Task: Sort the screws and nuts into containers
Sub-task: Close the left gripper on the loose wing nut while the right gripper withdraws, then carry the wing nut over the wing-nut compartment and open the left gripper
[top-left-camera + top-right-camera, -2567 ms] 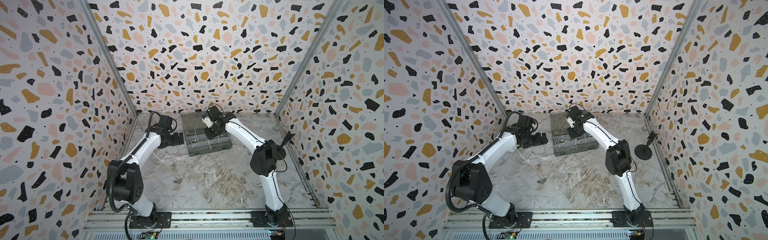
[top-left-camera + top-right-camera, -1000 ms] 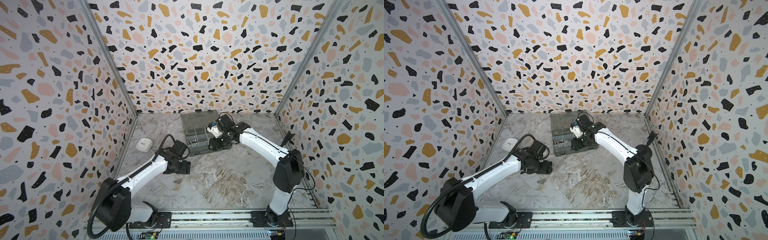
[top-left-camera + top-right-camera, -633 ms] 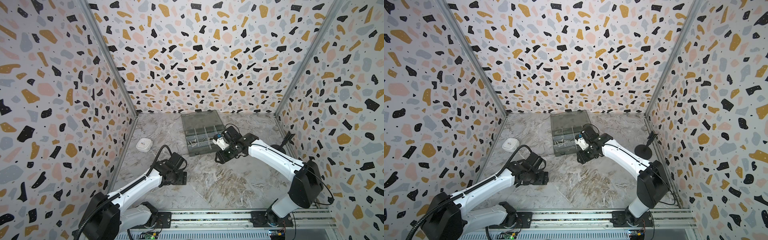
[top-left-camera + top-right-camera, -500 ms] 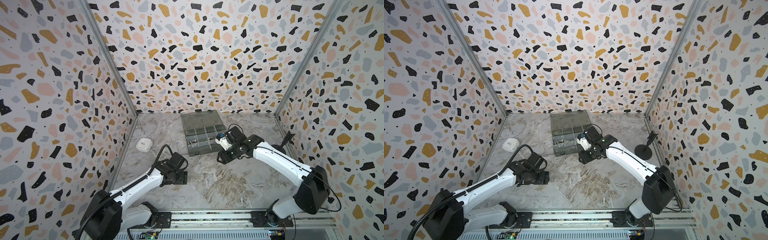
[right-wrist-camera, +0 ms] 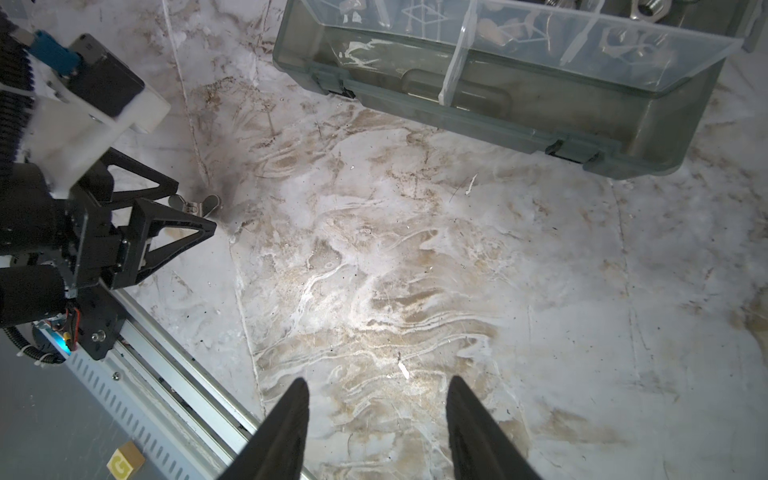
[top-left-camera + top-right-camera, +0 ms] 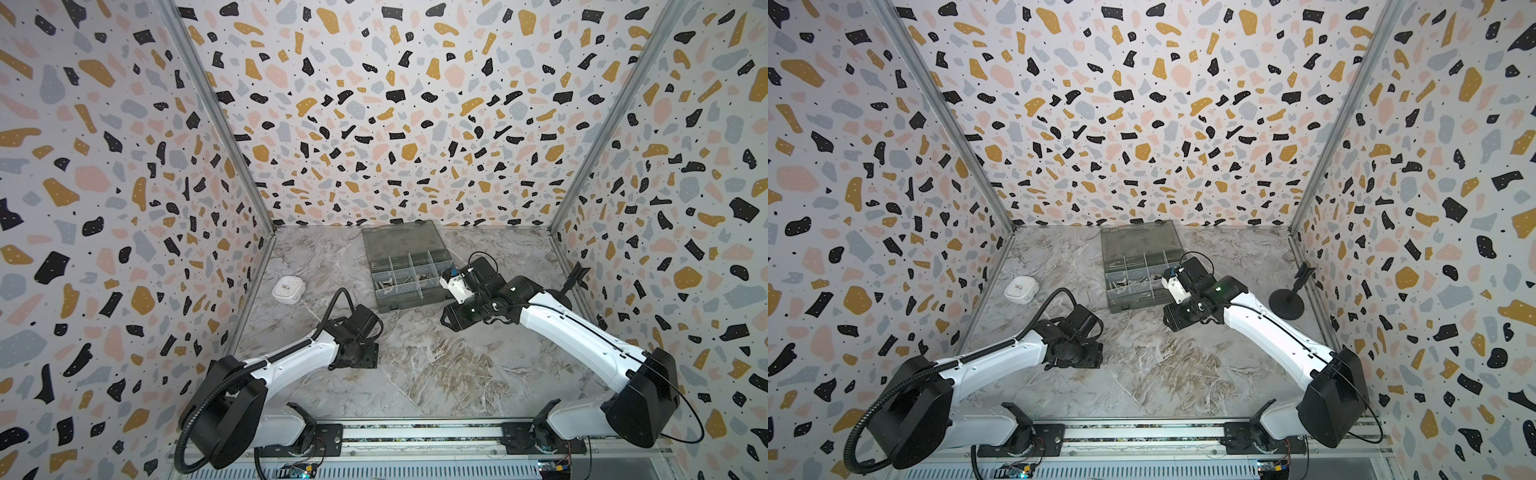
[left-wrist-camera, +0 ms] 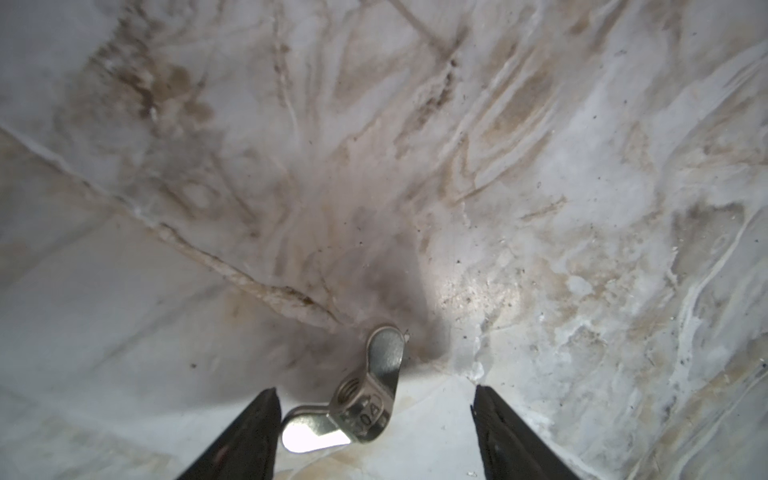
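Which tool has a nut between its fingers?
The left tool: a wing nut lies between its open fingers. The right tool, also open, frames only bare marble table.

White sq. case (image 6: 288,289), blk stand (image 6: 1286,305), both on marble top (image 6: 436,374), well apart

You have one silver wing nut (image 7: 358,401) lying on the marble counter (image 7: 540,208), wings spread, well apart from the containers (image 6: 409,270). These are translucent grey divided compartments, lid open, holding small silver screws (image 6: 385,285) and nuts (image 5: 646,7).
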Tool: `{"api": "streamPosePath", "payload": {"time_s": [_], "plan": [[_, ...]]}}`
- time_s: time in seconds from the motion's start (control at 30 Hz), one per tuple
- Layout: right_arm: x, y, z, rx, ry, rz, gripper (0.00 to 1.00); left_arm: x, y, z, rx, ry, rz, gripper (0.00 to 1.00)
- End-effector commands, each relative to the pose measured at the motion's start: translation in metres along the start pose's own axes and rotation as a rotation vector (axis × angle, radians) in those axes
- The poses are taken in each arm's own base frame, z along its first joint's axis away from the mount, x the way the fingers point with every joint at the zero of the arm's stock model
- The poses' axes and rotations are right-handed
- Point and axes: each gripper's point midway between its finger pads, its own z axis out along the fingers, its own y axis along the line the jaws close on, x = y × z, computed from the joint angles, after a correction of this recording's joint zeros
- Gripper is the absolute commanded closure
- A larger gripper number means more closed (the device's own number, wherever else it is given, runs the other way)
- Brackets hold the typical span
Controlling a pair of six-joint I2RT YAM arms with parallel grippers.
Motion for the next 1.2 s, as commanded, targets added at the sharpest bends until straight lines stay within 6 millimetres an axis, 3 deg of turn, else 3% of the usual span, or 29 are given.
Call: {"api": "streamPosePath", "payload": {"time_s": [0.0, 0.37, 0.87, 1.17], "plan": [[0.003, -0.002, -0.008, 0.013, -0.011, 0.015, 0.45, 0.002, -0.005, 0.003, 0.012, 0.000, 0.026, 0.29], [0.007, -0.002, -0.008, 0.012, -0.005, 0.017, 0.45, 0.018, -0.014, 0.009, 0.007, 0.040, 0.071, 0.40], [0.005, 0.001, -0.008, -0.003, 0.009, 0.005, 0.43, 0.005, -0.005, 0.015, -0.087, 0.022, 0.041, 0.41], [0.006, -0.004, -0.007, 0.028, 0.027, -0.009, 0.43, 0.004, -0.007, 0.019, -0.091, 0.039, 0.052, 0.64]]}}
